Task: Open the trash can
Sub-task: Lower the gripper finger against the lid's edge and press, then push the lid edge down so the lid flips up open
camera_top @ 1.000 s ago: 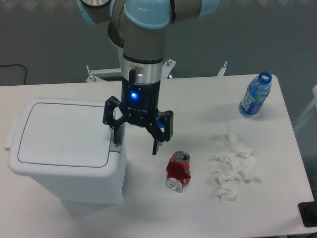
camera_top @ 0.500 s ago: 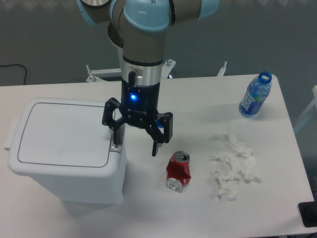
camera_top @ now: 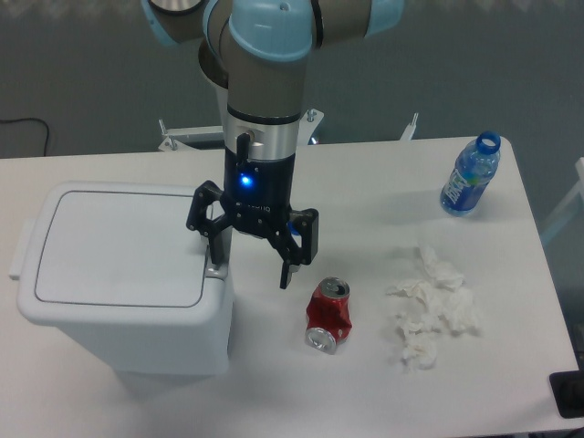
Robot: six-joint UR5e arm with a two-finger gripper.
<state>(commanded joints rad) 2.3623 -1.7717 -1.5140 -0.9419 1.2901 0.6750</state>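
The large white boxy plastic trash can (camera_top: 123,274) stands at the left of the white counter (camera_top: 365,392), its flat lid down. The black two-finger pincer (camera_top: 251,266) hangs spread wide and grasping nothing, one finger at the grey push-button tab (camera_top: 214,271) on the can's right edge, the other above the counter near a crushed red soda can (camera_top: 328,315).

Arm tilted, claw (camera_top: 251,270) downward, fingers spread
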